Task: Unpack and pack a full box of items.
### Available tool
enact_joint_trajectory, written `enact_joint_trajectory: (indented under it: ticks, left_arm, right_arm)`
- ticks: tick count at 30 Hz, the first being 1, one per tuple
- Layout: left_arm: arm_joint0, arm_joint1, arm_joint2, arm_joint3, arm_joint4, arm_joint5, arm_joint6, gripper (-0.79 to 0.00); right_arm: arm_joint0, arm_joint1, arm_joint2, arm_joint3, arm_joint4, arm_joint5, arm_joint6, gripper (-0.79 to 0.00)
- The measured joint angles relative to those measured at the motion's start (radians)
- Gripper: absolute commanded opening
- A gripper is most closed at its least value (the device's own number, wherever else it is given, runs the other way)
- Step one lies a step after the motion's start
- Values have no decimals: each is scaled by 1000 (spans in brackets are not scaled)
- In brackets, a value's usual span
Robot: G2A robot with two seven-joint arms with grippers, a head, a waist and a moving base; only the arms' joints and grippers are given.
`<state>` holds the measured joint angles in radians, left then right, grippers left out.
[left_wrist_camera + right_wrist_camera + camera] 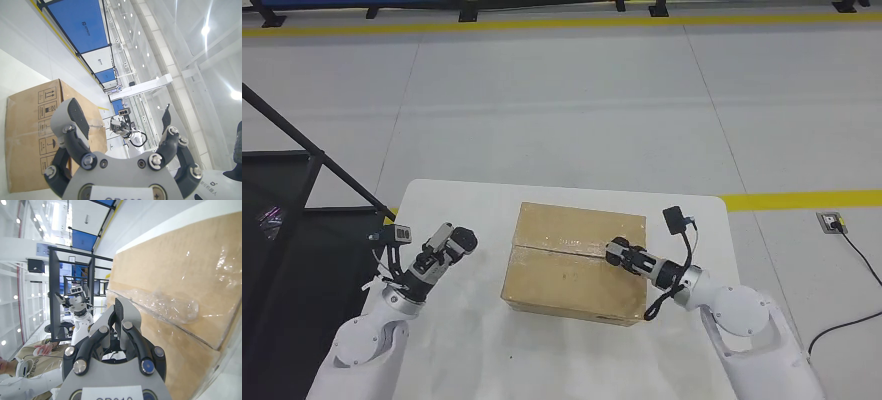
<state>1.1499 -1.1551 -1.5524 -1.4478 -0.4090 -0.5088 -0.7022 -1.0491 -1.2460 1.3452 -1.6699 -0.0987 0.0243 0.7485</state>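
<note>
Now my right gripper (614, 250), pressed together, is in the air above the box (572, 285)
Its seam (560, 249) runs lengthwise ahead of those fingertips; my left gripper (457, 240) is spread

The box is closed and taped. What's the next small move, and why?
Probably drag the shut right claw along the taped seam across the box: it is closed, the claw's tip sits by the seam's end, and the open left claw hangs beside the box.
</note>
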Motion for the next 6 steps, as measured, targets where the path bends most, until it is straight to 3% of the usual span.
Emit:
enact_joint_trajectory:
  ticks: [6]
  left_arm:
    - [0, 0, 0, 0, 2, 0, 0, 0]
  right_arm:
    - [3, 0, -2, 1, -3, 5, 1, -233]
